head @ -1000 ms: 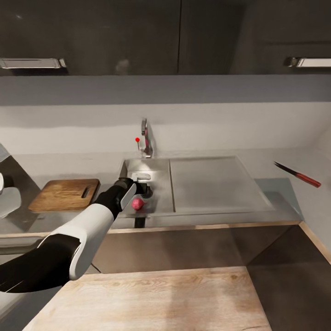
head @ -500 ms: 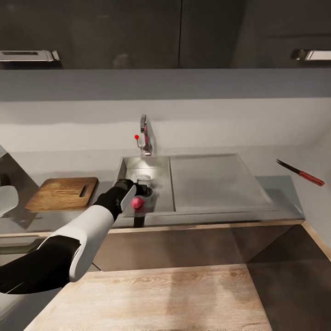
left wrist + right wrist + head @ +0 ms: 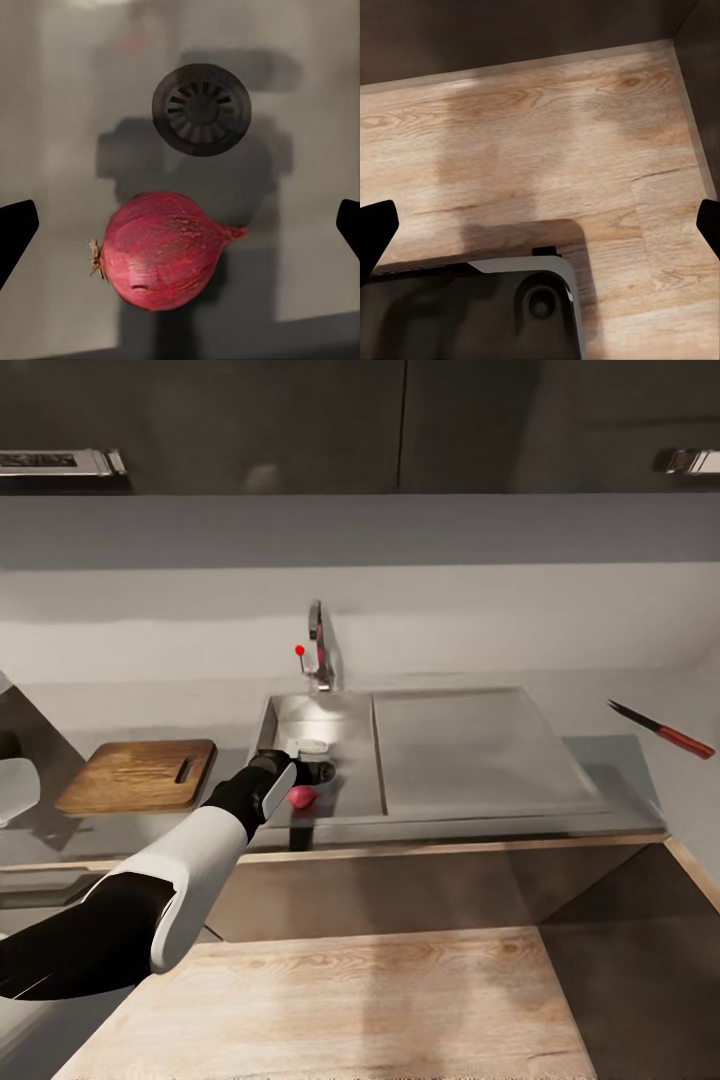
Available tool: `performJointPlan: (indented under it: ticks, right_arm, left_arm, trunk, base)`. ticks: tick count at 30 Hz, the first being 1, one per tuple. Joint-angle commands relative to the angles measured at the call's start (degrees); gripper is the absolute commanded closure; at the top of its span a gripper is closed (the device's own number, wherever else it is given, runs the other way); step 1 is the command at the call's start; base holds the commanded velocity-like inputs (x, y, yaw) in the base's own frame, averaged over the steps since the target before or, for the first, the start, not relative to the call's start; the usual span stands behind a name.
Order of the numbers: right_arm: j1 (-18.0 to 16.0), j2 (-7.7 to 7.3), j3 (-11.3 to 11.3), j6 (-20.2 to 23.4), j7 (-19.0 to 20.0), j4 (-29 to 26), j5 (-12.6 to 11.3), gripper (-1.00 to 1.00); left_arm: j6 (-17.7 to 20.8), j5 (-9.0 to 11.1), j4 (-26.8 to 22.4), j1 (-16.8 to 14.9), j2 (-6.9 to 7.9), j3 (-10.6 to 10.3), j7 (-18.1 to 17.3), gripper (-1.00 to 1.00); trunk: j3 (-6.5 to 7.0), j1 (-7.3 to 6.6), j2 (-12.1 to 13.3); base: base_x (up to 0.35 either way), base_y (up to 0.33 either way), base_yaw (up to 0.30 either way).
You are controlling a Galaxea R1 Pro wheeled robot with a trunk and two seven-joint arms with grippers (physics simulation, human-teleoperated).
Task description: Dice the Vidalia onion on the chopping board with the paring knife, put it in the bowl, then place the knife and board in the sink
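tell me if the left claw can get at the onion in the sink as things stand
Probably yes. The left claw hangs open straight over the onion, its fingertips wide on either side, with the onion between them on the sink floor beside the drain.

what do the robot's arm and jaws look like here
The left arm has a glossy black upper section, a white shell forearm and a black wrist ending in a grey-and-black left gripper. In the left wrist view its jaws are plain black tips. No cables or markings show.

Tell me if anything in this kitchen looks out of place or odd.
No. The red-handled knife at the right lies flat on the countertop. The onion lies in the sink and the chopping board lies flat.
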Motion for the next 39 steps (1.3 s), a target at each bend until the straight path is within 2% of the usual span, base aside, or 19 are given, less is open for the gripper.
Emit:
performJointPlan:
  ticks: [1,39]
  right_arm:
    - [-0.01,0.09,-0.29,-0.13,0.33,-0.09,0.57,-1.00]
    - [-0.01,0.06,-0.38,-0.13,0.33,-0.06,0.57,-1.00]
  left_arm:
    - [0.23,0.61,-0.08,-0.03,0.01,-0.42,0.43,-1.00]
    - [0.19,0.61,-0.10,-0.01,0.05,-0.42,0.43,-1.00]
  trunk:
    - [-0.18,0.03,-0.11]
    - [-3.71,0.03,-0.11]
  base:
    - [0.000,0.015,0.000]
    - [0.018,0.001,0.000]
